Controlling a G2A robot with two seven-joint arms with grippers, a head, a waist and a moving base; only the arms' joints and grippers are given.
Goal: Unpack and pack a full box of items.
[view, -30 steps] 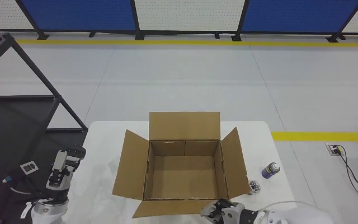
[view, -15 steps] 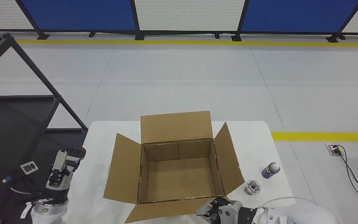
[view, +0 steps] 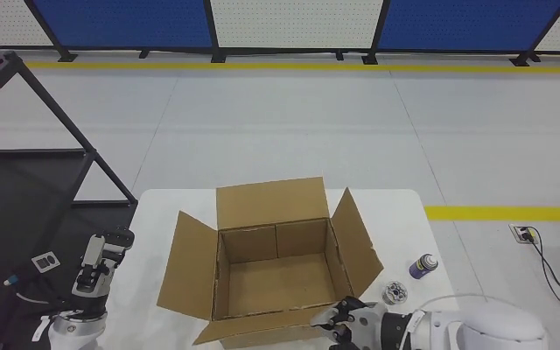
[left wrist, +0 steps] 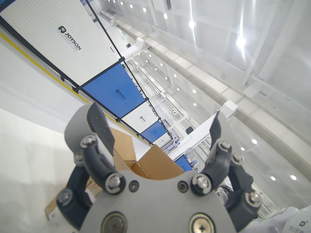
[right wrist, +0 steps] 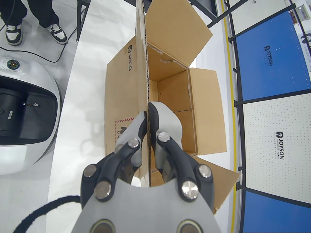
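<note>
Pinching the near flap point(right wrist: 141, 49) of the cardboard box point(right wrist: 170, 90) with my right gripper point(right wrist: 147, 113). The fingers are squeezed tight on it, one pad on each side, and the flap stands up edge-on between them. That's at the box's near right corner, close to my body.

My left gripper point(left wrist: 158, 122) is spread wide with nothing in it. It's tilted up toward the ceiling, and the box is just past it.

Quick count, moving outward: one box, sitting roughly in the middle of the white table point(view: 157, 210), turned a bit askew. It has four flaps, all open. One is the flap I've got, and the other three splay outward at the far side, left and right.

There are also two small things on the table to the right of the box. One is a little can with a purple top point(view: 423, 266). The other is a small round thing point(view: 395, 291), which I honestly can't make out. They're near each other but apart, and the round one is closer to the box's right flap.
</note>
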